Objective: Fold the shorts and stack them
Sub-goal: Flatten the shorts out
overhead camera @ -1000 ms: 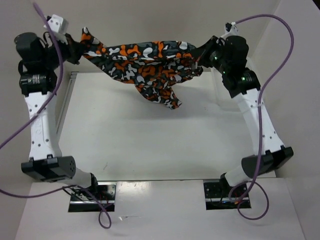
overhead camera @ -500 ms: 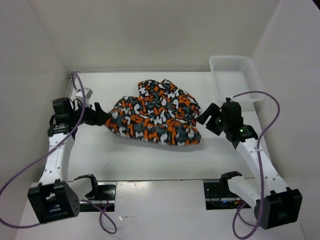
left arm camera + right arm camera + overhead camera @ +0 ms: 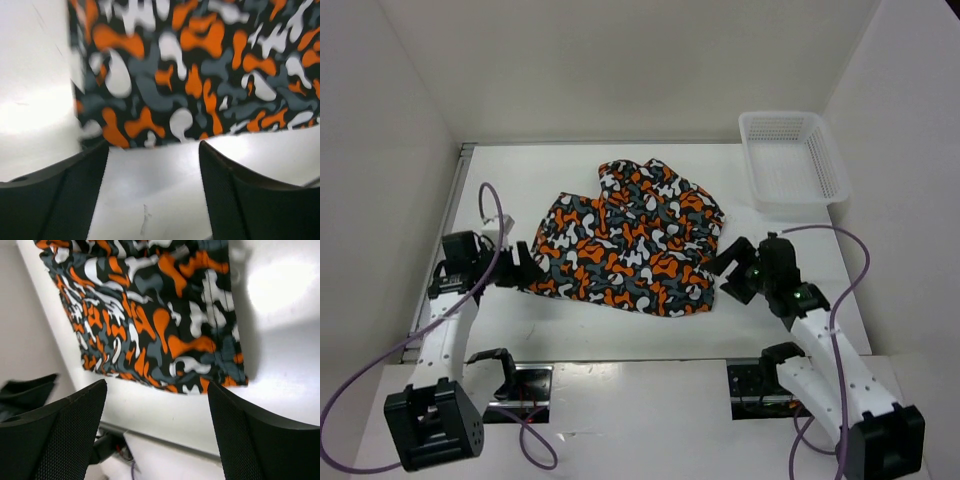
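Observation:
The camouflage shorts (image 3: pixel 630 240) lie spread on the white table in orange, black, grey and white. At their left edge my left gripper (image 3: pixel 523 266) stands open, and in its wrist view bare table shows between the fingers with the shorts (image 3: pixel 200 75) just beyond the tips. To the right of the shorts my right gripper (image 3: pixel 732 271) is open too, a little clear of the cloth. Its wrist view shows the shorts' hem (image 3: pixel 150 330) past the open fingers, with nothing between them.
A white plastic mesh basket (image 3: pixel 790 160) stands at the back right corner. White walls close in the table on the left, back and right. The table's near edge (image 3: pixel 640 362) runs in front of the arm bases.
The shorts, held up stretched between both shut grippers, have come down onto the table. Both grippers opened, let go, and drew back toward the near edge.

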Controlling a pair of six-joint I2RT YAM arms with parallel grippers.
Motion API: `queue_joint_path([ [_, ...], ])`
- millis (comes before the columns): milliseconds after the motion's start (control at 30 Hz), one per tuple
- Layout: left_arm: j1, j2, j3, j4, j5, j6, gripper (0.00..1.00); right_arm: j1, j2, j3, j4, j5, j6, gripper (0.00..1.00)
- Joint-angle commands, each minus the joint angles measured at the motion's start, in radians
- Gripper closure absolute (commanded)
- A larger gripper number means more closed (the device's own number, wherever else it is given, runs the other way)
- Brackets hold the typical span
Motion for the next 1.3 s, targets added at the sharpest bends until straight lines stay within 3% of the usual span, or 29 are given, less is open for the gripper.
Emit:
queue_joint_path([
  [0, 0.005, 0.022, -0.106, 0.020, 0.012, 0.000, 0.17, 0.020, -0.131, -0.096, 0.010, -0.003, 0.155, 0.14],
  [133, 0.005, 0.140, -0.106, 0.003, 0.003, 0.000, 0.14, 0.020, -0.313, -0.246, 0.047, -0.061, 0.267, 0.17],
  [267, 0.005, 0.230, -0.140, 0.075, 0.003, 0.000, 0.14, 0.029, -0.424, -0.255, -0.045, -0.018, 0.258, 0.21],
  [467, 0.005, 0.339, -0.160, 0.104, -0.072, 0.000, 0.13, 0.029, -0.391, -0.255, -0.042, -0.018, 0.228, 0.21],
  [700, 0.005, 0.116, -0.200, 0.059, -0.173, 0.000, 0.10, 0.029, -0.319, -0.245, 0.016, -0.009, 0.209, 0.20],
  [900, 0.005, 0.279, -0.235, 0.194, -0.163, 0.000, 0.12, 0.029, -0.242, -0.245, 0.038, -0.007, 0.189, 0.18],
  [967, 0.005, 0.337, -0.245, 0.228, -0.150, 0.000, 0.17, 0.029, -0.233, -0.267, 0.055, -0.018, 0.189, 0.18],
  [1000, 0.005, 0.356, -0.235, 0.253, -0.150, 0.000, 0.28, 0.029, -0.233, -0.277, 0.067, -0.018, 0.203, 0.18],
  [1100, -0.005, 0.407, -0.226, 0.267, -0.140, 0.000, 0.48, 0.041, -0.214, -0.312, 0.089, -0.029, 0.221, 0.18],
  [1133, -0.005, 0.416, -0.215, 0.276, -0.140, 0.000, 0.66, 0.042, -0.205, -0.312, 0.089, 0.003, 0.234, 0.18],
  [1167, -0.005, 0.427, -0.206, 0.276, -0.153, 0.000, 0.77, 0.064, -0.181, -0.323, 0.089, 0.018, 0.244, 0.19],
  [1267, -0.005, 0.450, -0.183, 0.267, -0.153, 0.000, 1.00, 0.101, -0.148, -0.334, 0.089, 0.041, 0.269, 0.23],
])
